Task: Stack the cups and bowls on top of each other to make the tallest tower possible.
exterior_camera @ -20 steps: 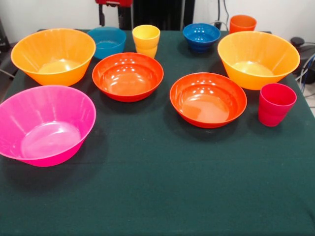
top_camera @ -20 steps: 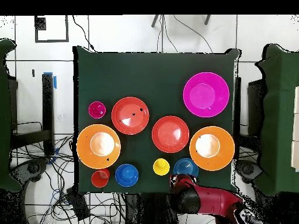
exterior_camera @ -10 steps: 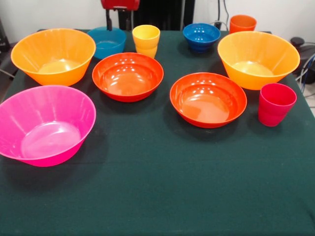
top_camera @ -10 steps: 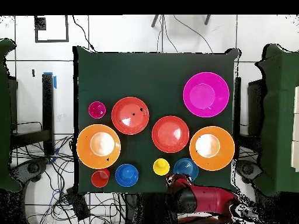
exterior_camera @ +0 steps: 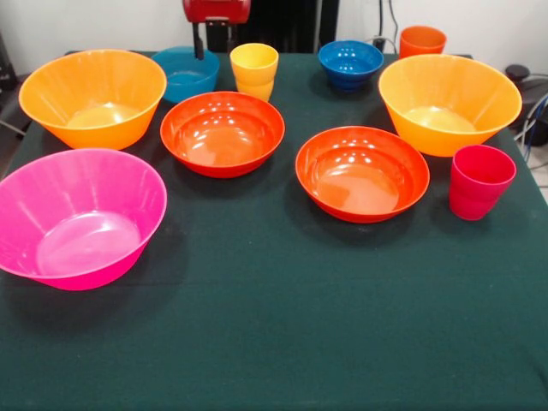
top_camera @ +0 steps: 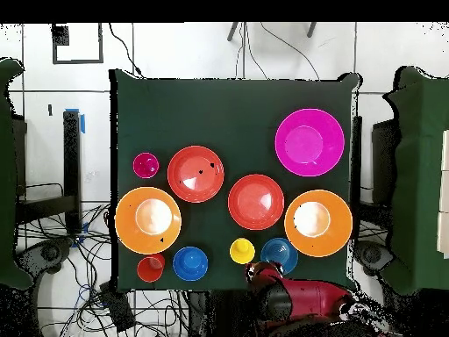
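A: From the front, where do the bowls sit?
B: All apart on the green table (exterior_camera: 274,342), nothing stacked. The pink bowl (exterior_camera: 77,218) is nearest, at the left. Two red-orange bowls (exterior_camera: 223,133) lie mid-table, with an orange-yellow bowl (exterior_camera: 92,96) at each side. Behind stand a teal-blue bowl (exterior_camera: 186,72), the yellow cup (exterior_camera: 253,71), a dark blue bowl (exterior_camera: 350,63) and the orange cup (exterior_camera: 422,41); the red-pink cup (exterior_camera: 480,181) is at the right.
A: And the gripper (exterior_camera: 217,36)?
B: It hangs at the top edge, just behind the teal-blue bowl; its claw is spread open.
A: From overhead?
B: The red arm (top_camera: 302,298) reaches the table's bottom edge, beside the teal-blue bowl (top_camera: 280,254) and yellow cup (top_camera: 242,251).
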